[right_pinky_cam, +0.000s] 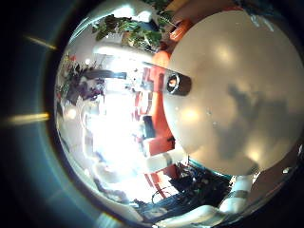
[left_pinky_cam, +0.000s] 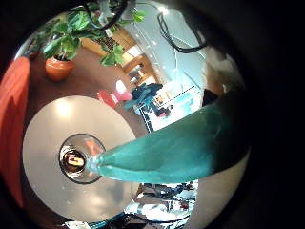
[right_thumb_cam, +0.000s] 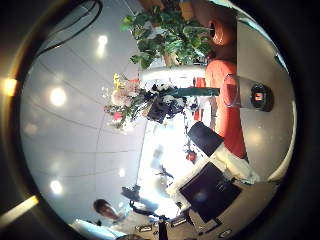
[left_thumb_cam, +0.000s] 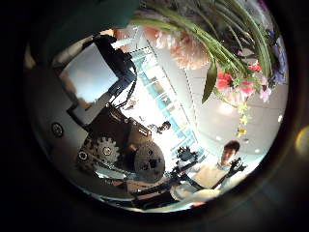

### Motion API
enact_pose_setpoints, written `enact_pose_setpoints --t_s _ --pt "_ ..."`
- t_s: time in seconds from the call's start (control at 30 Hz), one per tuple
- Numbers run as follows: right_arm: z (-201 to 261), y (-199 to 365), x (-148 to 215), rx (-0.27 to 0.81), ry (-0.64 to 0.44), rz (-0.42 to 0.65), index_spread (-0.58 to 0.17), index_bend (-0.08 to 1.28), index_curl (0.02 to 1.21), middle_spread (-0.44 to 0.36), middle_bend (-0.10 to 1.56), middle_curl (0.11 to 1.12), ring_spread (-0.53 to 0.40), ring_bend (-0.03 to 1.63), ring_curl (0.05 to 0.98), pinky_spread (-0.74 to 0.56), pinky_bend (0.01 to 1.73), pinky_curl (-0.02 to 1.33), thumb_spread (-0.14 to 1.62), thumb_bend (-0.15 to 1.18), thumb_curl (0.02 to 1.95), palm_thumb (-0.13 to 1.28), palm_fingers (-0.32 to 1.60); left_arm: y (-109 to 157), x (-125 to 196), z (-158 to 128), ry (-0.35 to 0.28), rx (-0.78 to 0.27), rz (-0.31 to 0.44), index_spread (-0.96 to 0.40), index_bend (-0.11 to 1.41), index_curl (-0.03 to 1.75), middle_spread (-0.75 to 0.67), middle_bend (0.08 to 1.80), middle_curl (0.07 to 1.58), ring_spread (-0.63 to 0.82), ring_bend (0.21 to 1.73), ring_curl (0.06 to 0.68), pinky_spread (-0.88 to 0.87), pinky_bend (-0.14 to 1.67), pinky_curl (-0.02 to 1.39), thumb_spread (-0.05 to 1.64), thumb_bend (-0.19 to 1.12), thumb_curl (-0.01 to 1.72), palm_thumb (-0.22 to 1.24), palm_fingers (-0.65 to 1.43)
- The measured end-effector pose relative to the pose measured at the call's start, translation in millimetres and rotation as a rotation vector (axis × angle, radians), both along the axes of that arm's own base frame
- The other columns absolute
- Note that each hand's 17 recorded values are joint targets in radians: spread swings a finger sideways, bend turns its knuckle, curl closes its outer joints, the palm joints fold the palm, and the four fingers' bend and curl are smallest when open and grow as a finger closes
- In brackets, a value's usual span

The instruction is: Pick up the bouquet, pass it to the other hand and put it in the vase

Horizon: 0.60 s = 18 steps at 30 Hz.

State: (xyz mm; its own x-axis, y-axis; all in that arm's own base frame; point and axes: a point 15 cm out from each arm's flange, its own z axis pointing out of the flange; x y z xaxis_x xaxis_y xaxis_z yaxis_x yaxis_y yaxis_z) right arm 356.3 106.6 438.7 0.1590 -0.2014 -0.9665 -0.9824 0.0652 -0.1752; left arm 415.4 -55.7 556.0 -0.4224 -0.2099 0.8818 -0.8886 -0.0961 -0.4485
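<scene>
Evidently the left hand [right_thumb_cam: 160, 110] has its fingers closed round the bouquet [right_thumb_cam: 133, 100]. The right thumb side palm view shows this small, near the middle of the frame, as a dark mass wrapped about the bundle where the blooms give way to the stem. The hand's own two cameras agree with that reading. The tapered stem [left_pinky_cam: 181, 143] runs in from the frame's edge close across the palm, and the blooms [left_thumb_cam: 188, 43] crowd the rim of the thumb side view just beside the hand. The bouquet is held well clear of the round table [left_pinky_cam: 43, 129], nearly upright, not level. Its stem tip points at the vase [left_pinky_cam: 81, 160], which stands on the table toward the middle of the little finger side frame. Judging by that aim, the bundle is held this way to line the stem up with the vase mouth. The tip looks near the rim but not yet inside, though how far above it cannot be told. The stem would probably need no tipping upright before it goes in. For the right hand, its two cameras show only the table, the vase and the bouquet from apart. Whether its fingers are spread or curled cannot be told, and nothing sits close to that palm.
</scene>
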Motion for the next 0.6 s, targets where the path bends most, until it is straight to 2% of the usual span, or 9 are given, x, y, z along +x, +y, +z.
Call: enact_pose_setpoints --t_s 0.3,0.43,0.6 --pt "0.8 0.2 -0.1 0.001 -0.002 0.0 -0.358 0.17 0.31 -0.008 0.29 0.35 0.18 0.66 0.198 0.51 0.7 0.38 1.03 -0.02 0.52 0.74 0.25 -0.4 16.0 -24.8 0.04 -0.006 0.003 -0.76 0.61 1.37 -0.5 1.15 0.97 -0.4 1.54 0.56 -0.69 0.98 1.35 1.1 0.05 1.01 1.04 1.02" --pt "0.5 -0.8 0.2 0.003 -0.004 -0.002 -0.35 0.18 0.32 -0.038 0.28 0.35 0.171 0.65 0.192 0.51 0.7 0.37 1.03 -0.02 0.52 0.75 0.26 -2.0 24.4 -28.1 0.047 -0.003 -0.003 -0.76 0.6 1.38 -0.5 1.15 0.97 -0.4 1.53 0.56 -0.69 0.97 1.36 1.11 0.05 1.01 1.04 1.02" --pt "-0.4 -5.2 0.6 0.0 -0.005 -0.013 -0.348 0.18 0.32 -0.032 0.27 0.35 0.161 0.64 0.189 0.51 0.69 0.35 1.03 -0.02 0.53 0.76 0.28 -2.3 27.6 -38.5 0.064 0.013 -0.006 -0.76 0.58 1.39 -0.51 1.14 0.98 -0.4 1.53 0.562 -0.7 0.96 1.37 1.11 0.04 1.01 1.05 1.02"
